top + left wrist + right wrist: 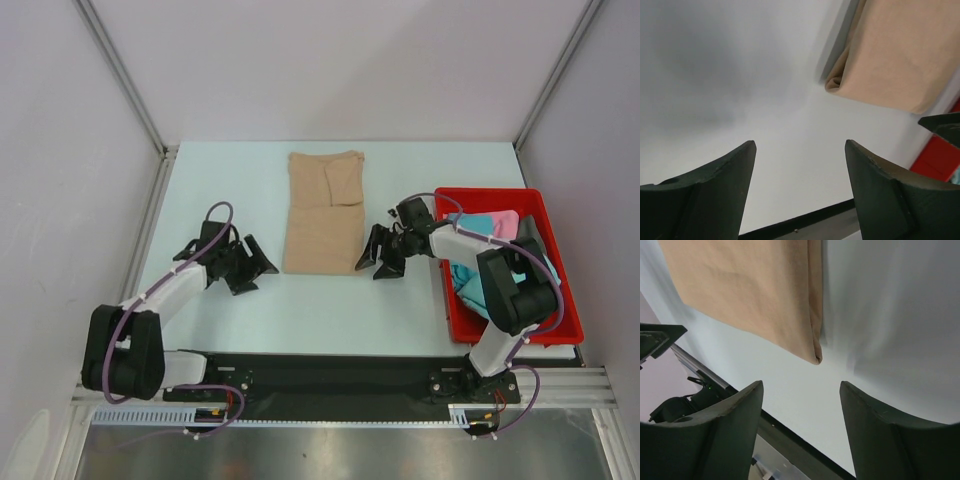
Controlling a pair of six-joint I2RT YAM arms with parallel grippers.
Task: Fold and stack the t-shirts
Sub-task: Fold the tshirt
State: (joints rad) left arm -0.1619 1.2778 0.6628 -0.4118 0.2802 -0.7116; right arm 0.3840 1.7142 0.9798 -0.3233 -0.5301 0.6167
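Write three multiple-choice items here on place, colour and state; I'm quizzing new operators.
1. Where on the white table does the folded tan cloth t-shirt lie? A far left corner; B between the left gripper and right gripper; C near edge.
2. The cloth shirts in the red plastic bin are? A teal and pink; B green, yellow; C black, white.
3. The grippers? A both shut on cloth; B one shut; C both open, empty.
B: top view shows it between them. A: those colours show there. C: wrist views show jaws apart, holding nothing.
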